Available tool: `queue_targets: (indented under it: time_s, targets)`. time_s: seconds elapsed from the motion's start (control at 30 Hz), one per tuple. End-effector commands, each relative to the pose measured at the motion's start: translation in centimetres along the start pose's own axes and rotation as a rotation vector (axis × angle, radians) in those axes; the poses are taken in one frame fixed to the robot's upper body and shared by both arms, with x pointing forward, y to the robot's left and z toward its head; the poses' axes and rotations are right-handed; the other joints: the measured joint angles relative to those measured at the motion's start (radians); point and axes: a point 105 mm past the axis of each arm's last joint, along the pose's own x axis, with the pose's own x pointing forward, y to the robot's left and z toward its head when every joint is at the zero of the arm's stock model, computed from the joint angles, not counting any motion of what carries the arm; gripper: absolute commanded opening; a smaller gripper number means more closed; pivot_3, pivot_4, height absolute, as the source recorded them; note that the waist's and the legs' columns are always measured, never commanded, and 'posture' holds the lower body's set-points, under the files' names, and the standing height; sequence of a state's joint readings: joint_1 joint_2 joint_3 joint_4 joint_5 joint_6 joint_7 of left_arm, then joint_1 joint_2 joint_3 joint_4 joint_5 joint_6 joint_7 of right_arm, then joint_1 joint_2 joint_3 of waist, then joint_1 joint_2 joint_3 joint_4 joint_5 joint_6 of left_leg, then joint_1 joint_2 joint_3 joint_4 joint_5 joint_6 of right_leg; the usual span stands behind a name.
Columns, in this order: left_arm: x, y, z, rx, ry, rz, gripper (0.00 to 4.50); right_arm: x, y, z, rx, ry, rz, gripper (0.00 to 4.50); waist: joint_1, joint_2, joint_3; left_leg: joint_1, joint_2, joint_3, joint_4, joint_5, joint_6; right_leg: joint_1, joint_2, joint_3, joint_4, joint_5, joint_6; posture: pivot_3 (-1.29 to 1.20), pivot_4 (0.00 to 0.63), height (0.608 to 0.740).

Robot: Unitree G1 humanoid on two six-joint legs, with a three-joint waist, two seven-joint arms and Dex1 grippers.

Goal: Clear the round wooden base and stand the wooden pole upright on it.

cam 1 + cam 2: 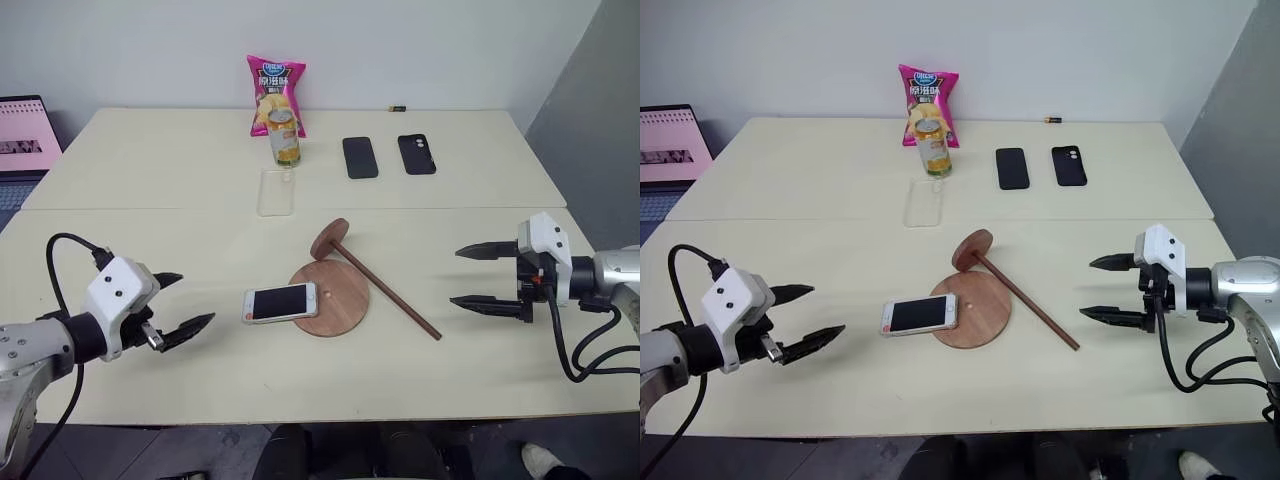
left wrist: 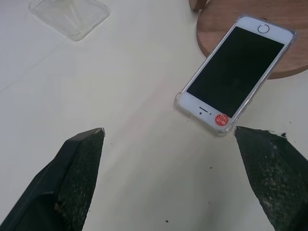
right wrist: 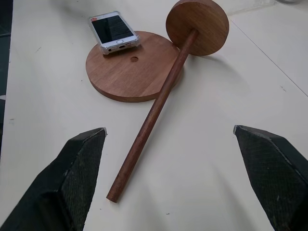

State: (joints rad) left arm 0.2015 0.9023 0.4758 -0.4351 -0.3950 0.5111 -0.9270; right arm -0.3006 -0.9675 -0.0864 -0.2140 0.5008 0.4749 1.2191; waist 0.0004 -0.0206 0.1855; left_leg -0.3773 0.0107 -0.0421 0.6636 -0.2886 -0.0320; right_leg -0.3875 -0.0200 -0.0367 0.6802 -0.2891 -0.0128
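We find the task barely begun. The round wooden base (image 1: 335, 298) lies flat near the middle of the bench (image 1: 150, 160), and a white phone (image 1: 280, 302) in a clear case still rests partly on it, one end over the wood and the other end hanging out onto the bench toward our left side. The small centre hole (image 3: 134, 59) is uncovered, just beside the phone's end. So the base is not yet cleared.

The wooden pole (image 1: 390, 292) lies on its side, not upright. Its disc end (image 1: 329, 238) is tipped on edge just behind the base, and the rod crosses the base's right rim and runs out over the bench toward our right end effector (image 1: 487, 276).

Both end effectors are released, fingers spread wide and holding nothing. Our left end effector (image 1: 180, 303) hovers above the bench, pointed at the phone's near end but apart from it. The right one hovers near the pole's free tip, also apart from it.

Farther back stand a can (image 1: 285, 137), a pink snack bag (image 1: 276, 92), a clear phone case (image 1: 277, 192) and two dark phones (image 1: 388, 156), all well away from the work.

As we judge it, everything is left: lift the phone off, then grasp the pole and stand it on the base.
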Motion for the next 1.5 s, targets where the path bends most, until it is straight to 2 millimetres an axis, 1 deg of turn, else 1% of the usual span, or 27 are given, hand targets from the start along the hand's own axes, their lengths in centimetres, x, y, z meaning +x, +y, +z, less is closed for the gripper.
queue_targets:
  time_s: [0.03, 0.27, 0.47, 0.63, 0.77, 0.87, 1.0, 1.07, 1.13, 1.2, 1.5]
  targets:
    - [-0.3, 0.0, 1.4, 0.039, -0.053, -0.004, 4.50, -0.4, 0.0, 1.0, -0.056, -0.013, -0.005, 4.47, 0.000, 0.000, 0.000, 0.000, 0.000, 0.000, 0.000, 0.000, 0.000, 0.000, 0.000, 0.000, 0.000, 0.000, 0.000, 0.00, 0.150, 0.740]
    - [-0.4, 0.3, 1.3, 0.042, -0.034, 0.018, 4.50, -0.4, 0.2, 1.0, -0.051, -0.012, -0.001, 4.47, 0.000, 0.000, 0.000, 0.000, 0.000, 0.000, 0.000, 0.000, 0.000, 0.000, 0.000, 0.000, 0.000, 0.000, 0.000, 0.00, 0.150, 0.740]
    - [-0.3, 0.7, 1.9, 0.068, -0.063, 0.007, 4.50, -0.3, 0.3, 1.0, -0.046, -0.014, -0.001, 4.47, 0.000, 0.000, 0.000, 0.000, 0.000, 0.000, 0.000, 0.000, 0.000, 0.000, 0.000, 0.000, 0.000, 0.000, 0.000, 0.00, 0.150, 0.740]
    - [-0.4, 1.3, 2.8, 0.066, -0.104, 0.008, 4.50, -0.1, 0.4, 1.1, -0.041, -0.027, 0.001, 4.47, 0.000, 0.000, 0.000, 0.000, 0.000, 0.000, 0.000, 0.000, 0.000, 0.000, 0.000, 0.000, 0.000, 0.000, 0.000, 0.00, 0.150, 0.740]
    - [-0.2, 1.4, 3.3, 0.113, -0.097, -0.002, 4.50, 0.3, 1.2, 1.9, -0.018, -0.056, 0.045, 4.47, 0.000, 0.000, 0.000, 0.000, 0.000, 0.000, 0.000, 0.000, 0.000, 0.000, 0.000, 0.000, 0.000, 0.000, 0.000, 0.00, 0.150, 0.740]
    - [0.5, 0.9, 3.5, 0.149, -0.089, -0.047, 4.50, 0.8, 2.3, 3.1, -0.008, -0.093, 0.097, 4.47, 0.000, 0.000, 0.000, 0.000, 0.000, 0.000, 0.000, 0.000, 0.000, 0.000, 0.000, 0.000, 0.000, 0.000, 0.000, 0.00, 0.150, 0.740]
    - [1.3, 0.2, 3.5, 0.174, -0.083, -0.110, 4.50, 1.4, 3.0, 4.0, -0.017, -0.124, 0.109, 4.47, 0.000, 0.000, 0.000, 0.000, 0.000, 0.000, 0.000, 0.000, 0.000, 0.000, 0.000, 0.000, 0.000, 0.000, 0.000, 0.00, 0.150, 0.740]
    - [2.6, -0.8, 4.0, 0.196, -0.091, -0.199, 4.50, 2.2, 3.9, 4.0, -0.009, -0.126, 0.116, 4.47, 0.000, 0.000, 0.000, 0.000, 0.000, 0.000, 0.000, 0.000, 0.000, 0.000, 0.000, 0.000, 0.000, 0.000, 0.000, 0.00, 0.150, 0.740]
    - [3.2, -1.2, 4.1, 0.208, -0.092, -0.241, 4.50, 2.6, 4.4, 4.0, -0.001, -0.127, 0.118, 4.47, 0.002, 0.000, 0.000, 0.000, 0.000, 0.000, 0.000, 0.000, 0.000, 0.000, 0.000, -0.001, 0.000, 0.000, 0.000, 0.00, 0.150, 0.740]
    - [4.2, -1.7, 4.0, 0.237, -0.088, -0.306, 4.50, 2.8, 4.8, 3.9, 0.013, -0.127, 0.107, 4.47, 0.002, 0.000, 0.000, -0.001, 0.000, 0.000, 0.000, 0.000, 0.000, 0.000, 0.000, 0.000, 0.000, 0.000, 0.000, 0.00, 0.150, 0.740]
    - [8.1, -2.1, 3.8, 0.285, -0.086, -0.471, 4.50, 3.6, 6.0, 4.0, 0.039, -0.141, 0.085, 4.47, 0.000, 0.000, 0.000, -0.001, -0.001, 0.000, 0.001, 0.000, 0.000, 0.000, 0.001, -0.001, 0.001, 0.000, 0.000, 0.00, 0.150, 0.740]
